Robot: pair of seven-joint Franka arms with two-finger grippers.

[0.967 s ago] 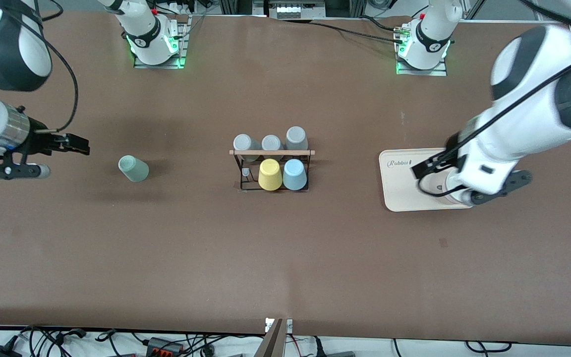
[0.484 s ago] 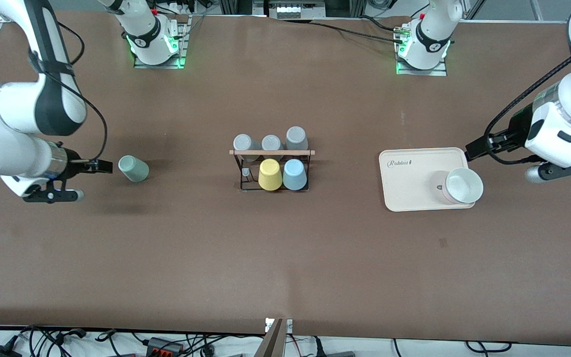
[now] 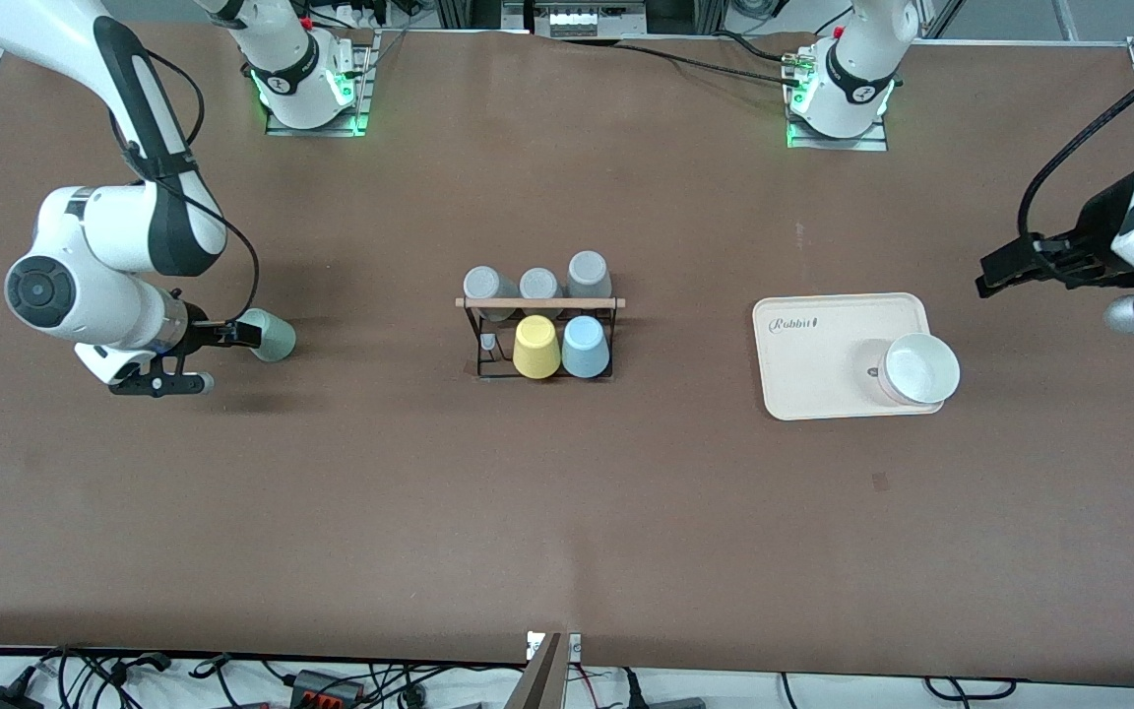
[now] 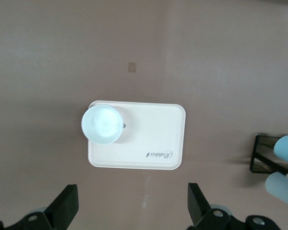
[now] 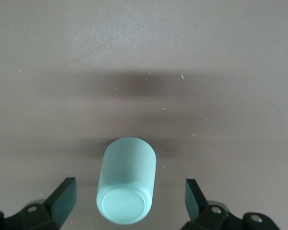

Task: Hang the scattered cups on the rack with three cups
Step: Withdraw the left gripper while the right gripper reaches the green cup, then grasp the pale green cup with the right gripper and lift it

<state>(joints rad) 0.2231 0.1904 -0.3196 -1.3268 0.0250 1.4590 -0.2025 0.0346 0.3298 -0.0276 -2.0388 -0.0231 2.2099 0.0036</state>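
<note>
The pale mint green cup (image 3: 277, 337) stands upside down on the table, toward the right arm's end. My right gripper (image 3: 238, 337) is open, with one finger on each side of the cup's base end and a gap between each finger and the cup. In the right wrist view the cup (image 5: 127, 184) is between my right gripper's (image 5: 129, 199) open fingers. The black wire rack (image 3: 539, 335) with a wooden rod stands mid-table. It holds three grey cups, a yellow cup (image 3: 536, 347) and the light blue cup (image 3: 585, 347). My left gripper (image 3: 992, 277) is open and empty.
A cream tray (image 3: 813, 364) with a white mug (image 3: 918, 369) on it lies toward the left arm's end of the table; both show in the left wrist view, tray (image 4: 153, 139) and mug (image 4: 102, 124). My left gripper hovers over bare table beside the tray.
My right gripper has moved to the mint cup and now has it between its fingers. My left arm has drawn away from the mug and tray toward its end of the table.
</note>
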